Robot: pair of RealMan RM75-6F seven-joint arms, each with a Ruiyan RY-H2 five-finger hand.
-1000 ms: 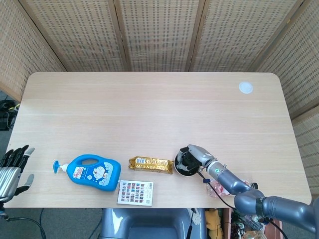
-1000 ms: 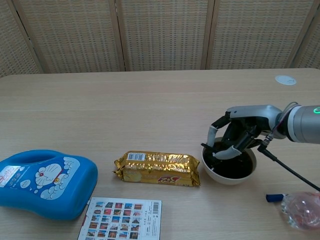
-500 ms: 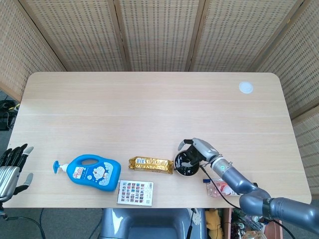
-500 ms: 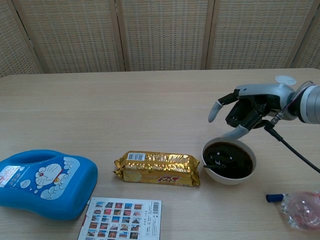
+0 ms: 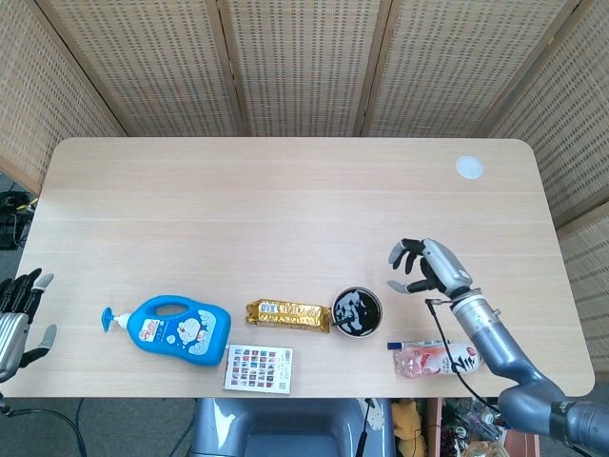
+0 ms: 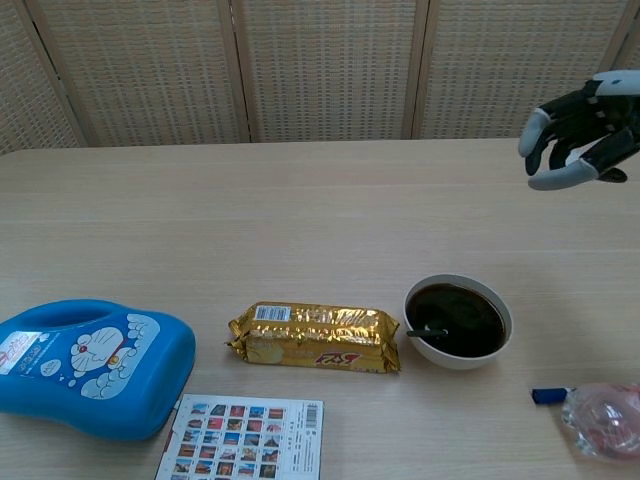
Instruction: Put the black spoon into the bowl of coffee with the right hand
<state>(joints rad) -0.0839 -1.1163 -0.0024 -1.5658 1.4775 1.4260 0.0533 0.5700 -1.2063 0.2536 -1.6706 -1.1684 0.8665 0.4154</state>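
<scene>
The white bowl of dark coffee (image 5: 356, 311) (image 6: 458, 321) stands near the table's front edge. The black spoon (image 6: 425, 333) lies inside it, its end resting against the bowl's left rim (image 5: 335, 320). My right hand (image 5: 425, 268) (image 6: 574, 140) hovers empty above and to the right of the bowl, fingers apart and loosely curved. My left hand (image 5: 15, 319) hangs off the table's front left corner, fingers spread, holding nothing.
A gold snack packet (image 5: 287, 315) (image 6: 314, 337) lies just left of the bowl. Further left is a blue pump bottle (image 5: 176, 329), with a printed card (image 5: 259, 368) in front. A plastic bottle (image 5: 436, 358) lies right of the bowl. A white disc (image 5: 468, 168) sits far back right.
My right hand let go of the spoon in the coffee, rose out of the bowl and moved up and to the right. The spoon stays in the bowl.
</scene>
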